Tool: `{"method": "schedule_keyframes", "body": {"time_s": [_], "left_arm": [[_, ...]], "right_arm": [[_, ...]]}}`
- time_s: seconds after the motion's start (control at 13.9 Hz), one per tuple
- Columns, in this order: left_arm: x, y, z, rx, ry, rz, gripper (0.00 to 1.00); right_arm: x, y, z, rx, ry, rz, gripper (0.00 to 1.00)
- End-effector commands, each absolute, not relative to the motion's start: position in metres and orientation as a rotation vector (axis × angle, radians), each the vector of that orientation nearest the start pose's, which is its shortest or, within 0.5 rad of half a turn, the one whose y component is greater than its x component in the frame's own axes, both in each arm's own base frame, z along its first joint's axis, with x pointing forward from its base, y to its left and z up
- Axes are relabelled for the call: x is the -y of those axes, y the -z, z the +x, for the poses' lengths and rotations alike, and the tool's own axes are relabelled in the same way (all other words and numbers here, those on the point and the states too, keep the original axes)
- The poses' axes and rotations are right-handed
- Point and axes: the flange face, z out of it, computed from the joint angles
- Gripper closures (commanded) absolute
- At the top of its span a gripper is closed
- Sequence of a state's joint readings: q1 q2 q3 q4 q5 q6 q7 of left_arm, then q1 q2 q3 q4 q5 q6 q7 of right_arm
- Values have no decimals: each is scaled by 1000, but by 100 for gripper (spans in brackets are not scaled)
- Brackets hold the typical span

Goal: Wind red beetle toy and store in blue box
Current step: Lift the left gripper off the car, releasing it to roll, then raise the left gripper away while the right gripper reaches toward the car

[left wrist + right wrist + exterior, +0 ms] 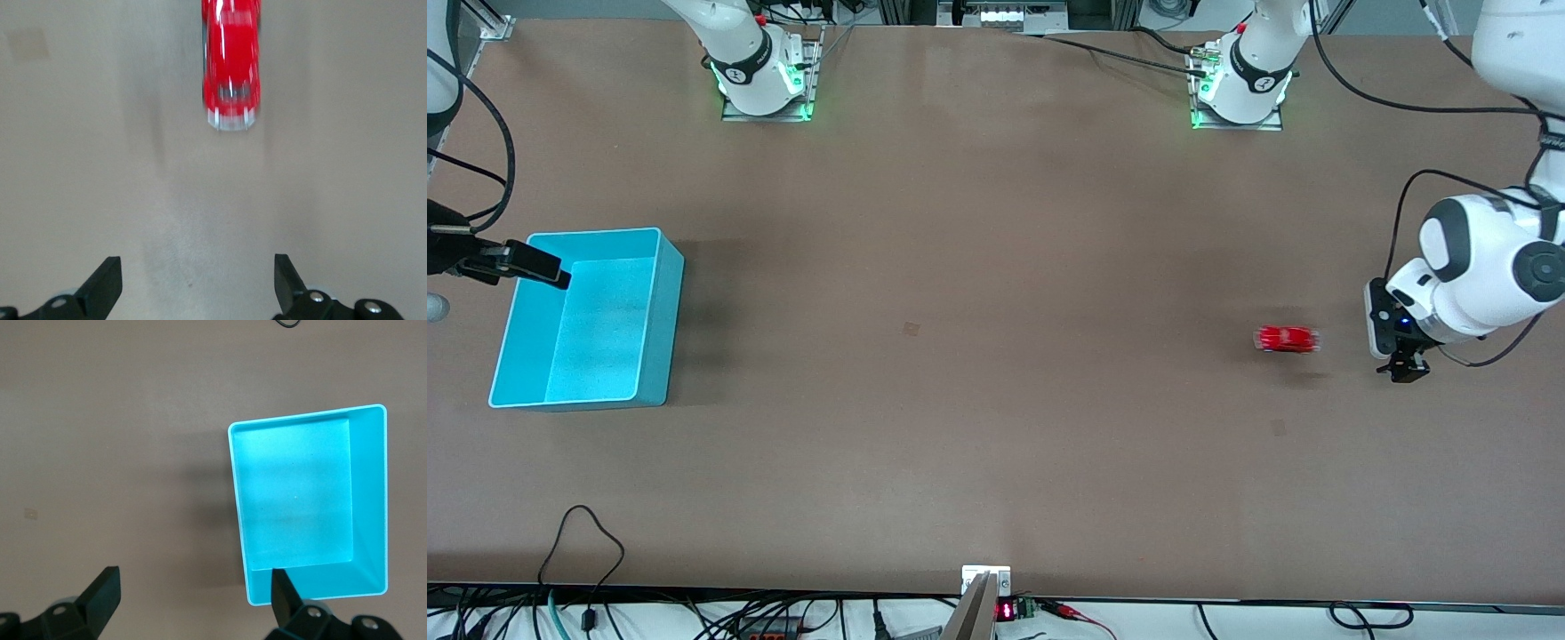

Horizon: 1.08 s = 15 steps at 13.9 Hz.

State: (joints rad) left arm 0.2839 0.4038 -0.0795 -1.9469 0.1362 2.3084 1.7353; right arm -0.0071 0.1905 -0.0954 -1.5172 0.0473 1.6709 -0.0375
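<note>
- Tiny glossy red beetle-shaped toy car with silvery bumpers [1286, 339]: on the bare brown tabletop [960, 267] at the left arm's end, well apart from the box. It looks smeared along its length in both the front and left wrist views, so likely rolling.
- Bright cyan rectangular plastic box with pale rim [587, 391]: at the right arm's end of the tabletop, upright, nothing inside.
- Left gripper [1403, 366]: low over the tabletop just beside the toy car, on the side away from the box. Fingers [107, 283] spread wide, nothing between them; the toy car sits clear of them in the left wrist view.
- Right gripper [538, 265]: over the rim of the box at its end away from the toy car. Fingers [103, 593] spread, nothing between them. This arm waits.
- Step in hand, as judged: winding looks done and the toy car is let go; storing not yet done.
- Next move calls for: getting the toy car to the box. If it is running on its own, watch its heading; a straight wall will stop it, so a pickup and drop over the rim seems needed.
- Risk: a small, smooth, moving body is easy to miss or knock sideways with the fingers.
</note>
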Motion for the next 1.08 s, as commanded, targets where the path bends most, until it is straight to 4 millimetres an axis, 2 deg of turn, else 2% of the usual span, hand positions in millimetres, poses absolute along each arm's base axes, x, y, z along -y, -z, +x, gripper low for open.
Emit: {"method": "schedule_keyframes", "body": {"time_s": [0.0, 0.29, 0.57, 0.93, 1.0], "left_arm": [[-122, -313, 617, -2275, -185, -2215, 0], [-116, -358, 626, -2106, -284, -2433, 0], [-110, -399, 630, -1829, -372, -2659, 0], [-76, -450, 636, -1511, -418, -2835, 0], [-70, -453, 635, -1456, -435, -2863, 0]], "right_arm": [[53, -551, 615, -122, -38, -3101, 0], [54, -551, 615, -121, -33, -3105, 0], [55, -545, 618, -130, -33, -3103, 0], [55, -546, 618, -129, -33, -3102, 0], [54, -545, 618, -127, -35, -3102, 0]]}}
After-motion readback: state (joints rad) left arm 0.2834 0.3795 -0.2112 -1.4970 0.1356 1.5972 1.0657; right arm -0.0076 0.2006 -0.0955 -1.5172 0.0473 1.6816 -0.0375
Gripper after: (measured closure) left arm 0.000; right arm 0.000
